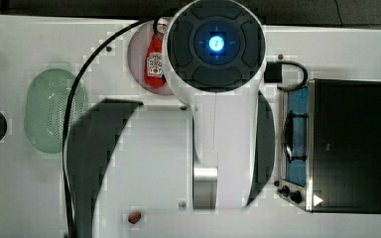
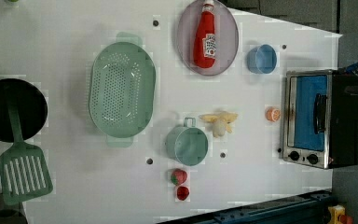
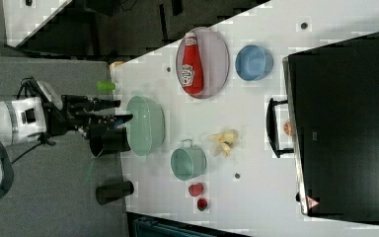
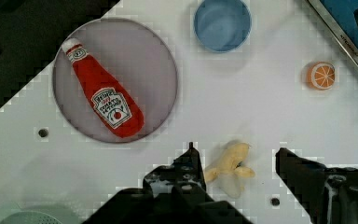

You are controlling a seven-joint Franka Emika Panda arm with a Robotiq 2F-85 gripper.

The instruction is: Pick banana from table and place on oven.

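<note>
The pale yellow banana [image 2: 219, 122] lies on the white table [image 2: 65, 186], between the teal pot [image 2: 187, 143] and the orange slice [image 2: 272, 114]. It also shows in the right view as the banana [image 3: 224, 140]. The oven [image 2: 319, 119] stands at the left view's right, its black top [image 3: 345, 128] bare. My gripper [image 3: 123, 110] is open and holds nothing, well away from the table surface. In the wrist view the banana [image 4: 230, 163] shows between the two dark fingers of the gripper [image 4: 237, 151], far beyond them and untouched.
A ketchup bottle [image 2: 205, 35] lies on a grey plate [image 2: 228, 46], beside a blue bowl [image 2: 261, 59]. A green colander [image 2: 122, 88], a black pan [image 2: 9, 109] and a green spatula [image 2: 23, 172] sit toward the left view's left. A strawberry [image 2: 178, 176] lies near the pot.
</note>
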